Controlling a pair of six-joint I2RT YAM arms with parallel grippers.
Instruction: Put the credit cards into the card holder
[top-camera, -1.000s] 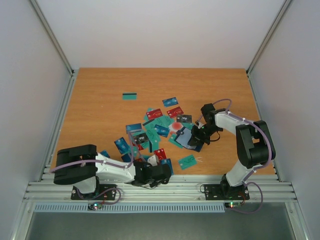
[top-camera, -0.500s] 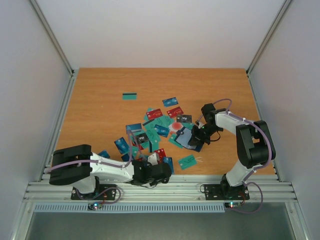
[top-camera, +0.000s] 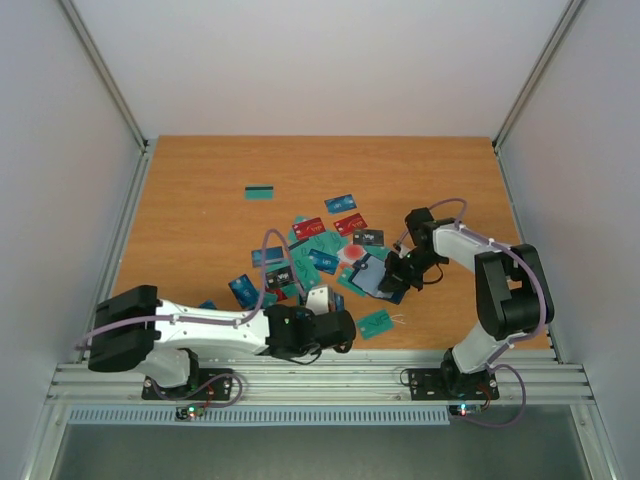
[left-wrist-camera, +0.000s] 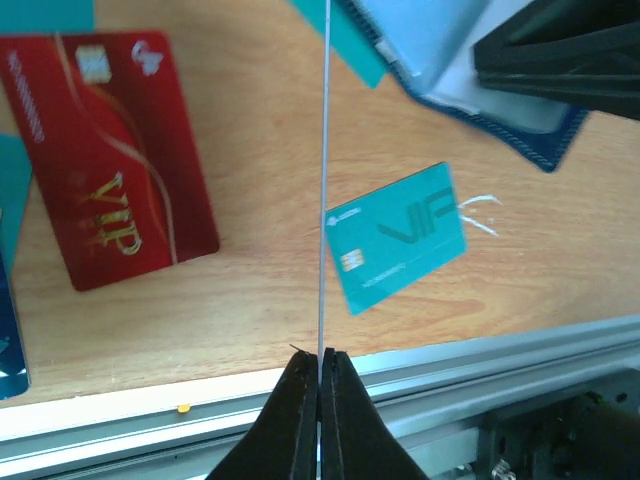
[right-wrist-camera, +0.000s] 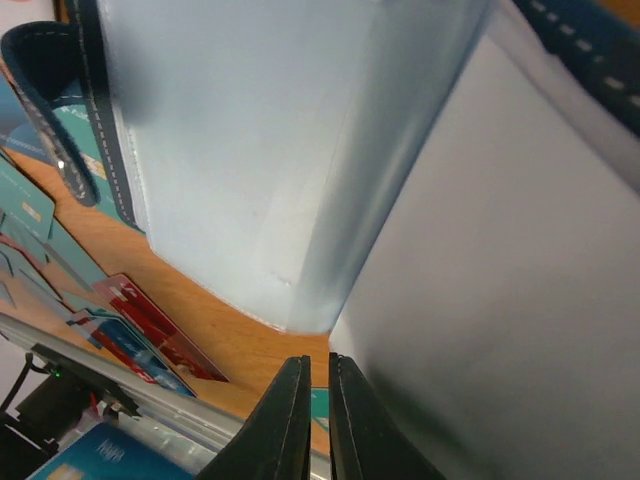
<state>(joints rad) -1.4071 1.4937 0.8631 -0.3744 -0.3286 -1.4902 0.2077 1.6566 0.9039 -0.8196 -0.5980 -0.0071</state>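
On the counter (top-camera: 200, 200), right of centre, the card holder (top-camera: 378, 278) is held open by the right fingers (right-wrist-camera: 303, 375), closed on an inner leaf; if it slips, the pocket shuts. The left fingers (left-wrist-camera: 316, 362), below the scattered credit cards (top-camera: 318, 240), clamp one card (left-wrist-camera: 323, 200) by one edge, so it may pivot or snag the pocket's lip.

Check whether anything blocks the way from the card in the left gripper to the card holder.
Nothing upright does. The card pinched in the left gripper has open air toward the card holder, which the right gripper holds. Only flat cards, like the teal VIP card, lie on the table between.
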